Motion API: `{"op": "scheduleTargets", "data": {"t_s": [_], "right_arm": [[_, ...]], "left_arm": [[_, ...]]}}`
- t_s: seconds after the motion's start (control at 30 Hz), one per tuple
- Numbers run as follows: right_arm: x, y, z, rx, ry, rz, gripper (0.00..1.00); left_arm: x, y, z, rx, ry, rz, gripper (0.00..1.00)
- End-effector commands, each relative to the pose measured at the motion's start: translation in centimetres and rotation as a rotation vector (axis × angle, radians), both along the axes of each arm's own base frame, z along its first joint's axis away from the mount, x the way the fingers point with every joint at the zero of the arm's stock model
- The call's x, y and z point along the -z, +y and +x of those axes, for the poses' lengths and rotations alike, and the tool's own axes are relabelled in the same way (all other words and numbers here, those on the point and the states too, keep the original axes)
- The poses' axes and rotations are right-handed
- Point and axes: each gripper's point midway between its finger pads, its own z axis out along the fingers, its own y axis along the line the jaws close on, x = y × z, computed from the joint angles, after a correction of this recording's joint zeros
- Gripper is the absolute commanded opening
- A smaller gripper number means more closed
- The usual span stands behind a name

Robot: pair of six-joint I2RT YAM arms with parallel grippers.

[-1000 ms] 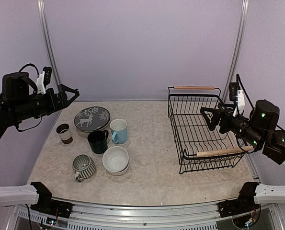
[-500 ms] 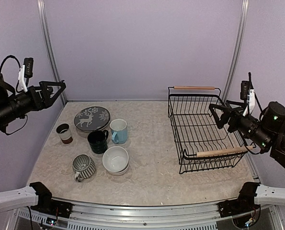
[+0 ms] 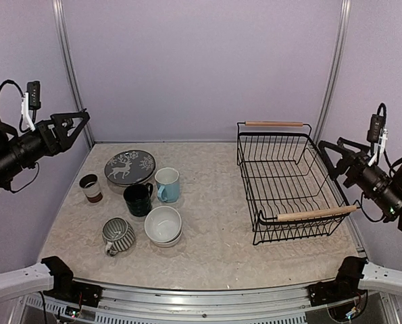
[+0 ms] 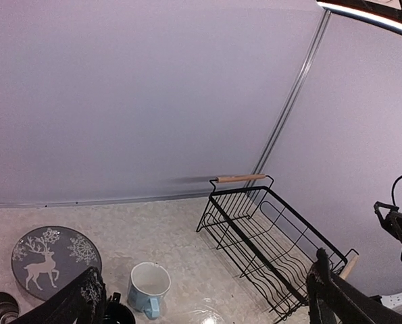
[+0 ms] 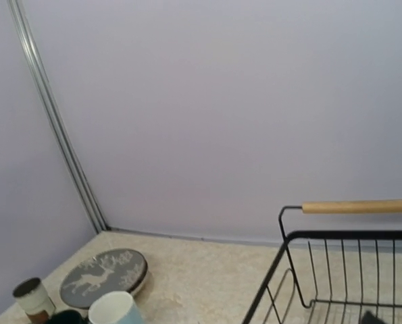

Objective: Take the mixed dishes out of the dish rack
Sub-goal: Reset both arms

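- Nearest the arms' bases, on the left half of the table, the striped mug and the stacked bowls stand just beside each other.
- Behind them come the green mug, the cup and the blue mug, the two mugs touching or nearly so.
- Farthest back in that group lies the deer plate, flat on the table.
- The rack sits on the right half, well apart from the dishes. Its long axis runs near to far, with a wooden handle at each end. No dish shows inside it in any view.
- The left gripper hangs high over the table's left edge. Its jaws are spread wide with nothing between them, and it points out across the table.
- The right gripper hangs raised off the rack's right side, aimed back over it. The top view shows its jaws apart and bare; its own wrist view barely shows the fingers.
- The deciding relation: the right arm is the one nearer the rack, yet every dish lies to its left, on the left arm's side. With nothing visible in the rack, unloading looks finished.
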Motion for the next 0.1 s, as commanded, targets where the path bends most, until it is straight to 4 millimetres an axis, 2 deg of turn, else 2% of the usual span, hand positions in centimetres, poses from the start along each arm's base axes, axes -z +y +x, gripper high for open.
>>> {"op": "scheduleTargets", "data": {"t_s": [0.0, 0.07], "right_arm": [[-1.54, -0.80, -1.48, -0.036, -0.061, 0.060, 1.00], [-2.11, -0.97, -1.83, -0.044, -0.090, 0.078, 1.00]], "left_arm": [[0.44, -0.32, -0.07, 0.021, -0.008, -0.031, 0.99], [0.74, -0.41, 0.00, 0.024, -0.003, -0.032, 0.99]]}}
